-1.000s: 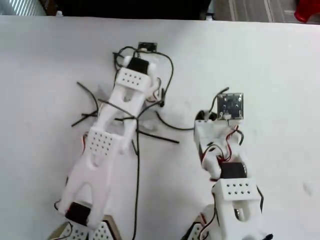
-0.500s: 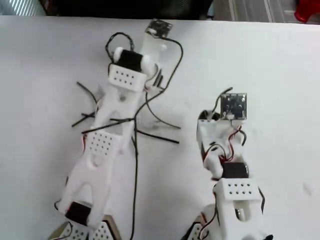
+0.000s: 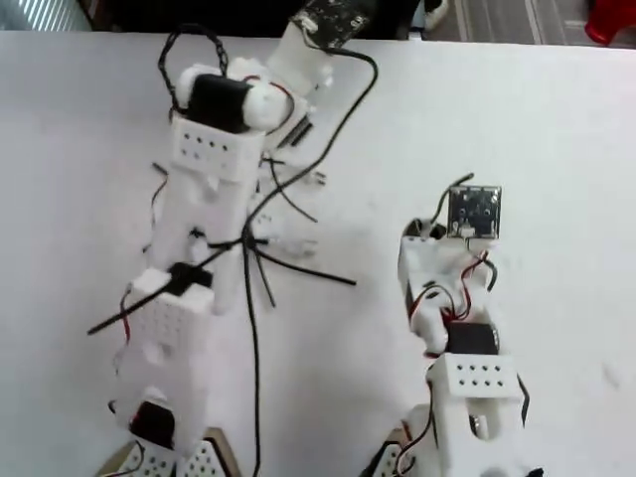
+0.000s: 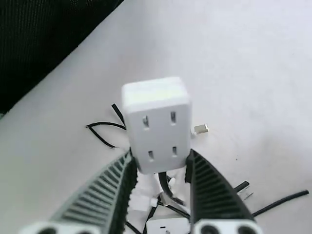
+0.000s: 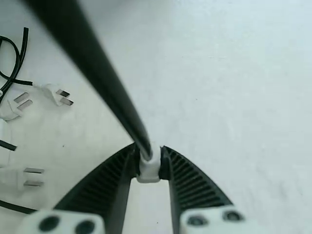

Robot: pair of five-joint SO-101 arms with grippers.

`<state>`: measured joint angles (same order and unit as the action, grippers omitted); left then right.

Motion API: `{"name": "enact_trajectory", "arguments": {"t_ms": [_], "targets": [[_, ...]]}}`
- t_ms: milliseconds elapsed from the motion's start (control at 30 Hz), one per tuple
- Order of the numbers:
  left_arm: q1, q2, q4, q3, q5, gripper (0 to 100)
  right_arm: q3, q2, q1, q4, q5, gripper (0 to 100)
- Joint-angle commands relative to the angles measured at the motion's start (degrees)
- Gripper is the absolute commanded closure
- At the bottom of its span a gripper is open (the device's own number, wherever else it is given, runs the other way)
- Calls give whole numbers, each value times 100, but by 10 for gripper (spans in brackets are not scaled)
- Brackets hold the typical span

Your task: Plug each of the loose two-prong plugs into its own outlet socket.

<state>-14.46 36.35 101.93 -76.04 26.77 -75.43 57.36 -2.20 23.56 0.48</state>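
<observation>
Four slots (image 4: 146,122) in boxy outlet socket (image 4: 155,95)

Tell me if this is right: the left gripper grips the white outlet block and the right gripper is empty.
Not quite: the right gripper is shut on a white plug with a black cord, as the right wrist view shows. The left gripper does grip the white outlet block.

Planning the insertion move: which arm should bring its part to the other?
Right, probably. The right pincer is shut on a plug, cable trailing away, ready to carry over. The left pincer grips the outlet block, its slots empty.
</observation>
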Motion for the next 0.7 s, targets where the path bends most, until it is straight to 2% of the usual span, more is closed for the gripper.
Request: {"name": "enact_trajectory", "arguments": {"t_ms": [0,300,467,667], "targets": [[66,-1200,35,721,721,977,158,-4,66,-92,-62,982],[66,-3521,26,3358,2180,977,158,-13,66,-84,-62,982],[31,-4303,18,4712,2435,977,158,-13,180,-101,-62,982],[-75,-4866,18,5662,2840,977,176,-13,409,-127,-62,982]]}}
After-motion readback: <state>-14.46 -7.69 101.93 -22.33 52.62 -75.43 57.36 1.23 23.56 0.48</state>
